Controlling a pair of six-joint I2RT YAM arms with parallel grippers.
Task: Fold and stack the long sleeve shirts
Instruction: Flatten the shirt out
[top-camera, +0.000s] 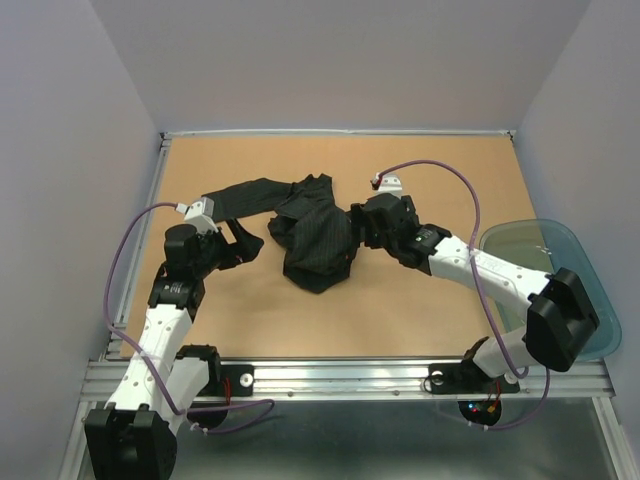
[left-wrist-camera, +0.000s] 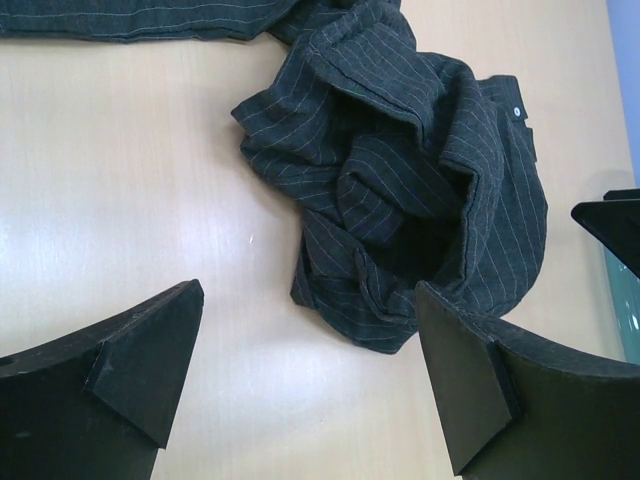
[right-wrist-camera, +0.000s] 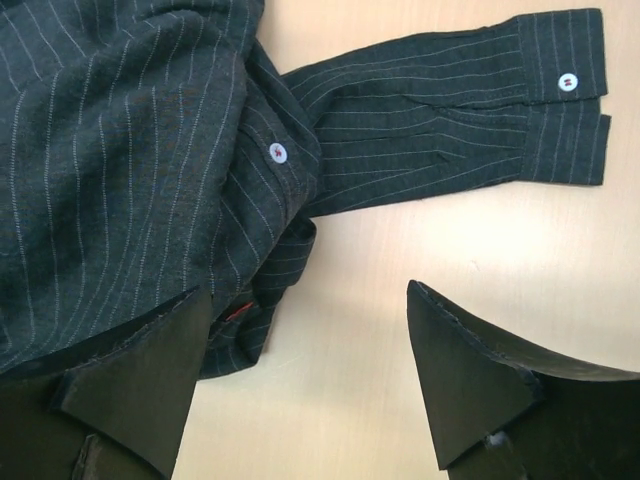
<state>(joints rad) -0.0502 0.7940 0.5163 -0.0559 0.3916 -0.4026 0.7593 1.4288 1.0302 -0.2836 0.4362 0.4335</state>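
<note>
Flattening the crumpled shirt (top-camera: 315, 235), heaped mid-frame on the desk (top-camera: 420, 310), probably comes first: with the left pincer (left-wrist-camera: 308, 300) wide and empty beside it and the right pincer (right-wrist-camera: 308, 292) wide, empty, at its right edge, pinch single layers and draw outward.

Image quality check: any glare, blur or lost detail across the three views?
Top external: even light, soft shadows, yet the black shirt reads as a dark mass, pinstripes faint. Left wrist: pale sheen on the table, cloth stripes sharp. Right wrist: stripes and white buttons crisp, no motion blur; the right gripper's fingers are featureless black.
</note>
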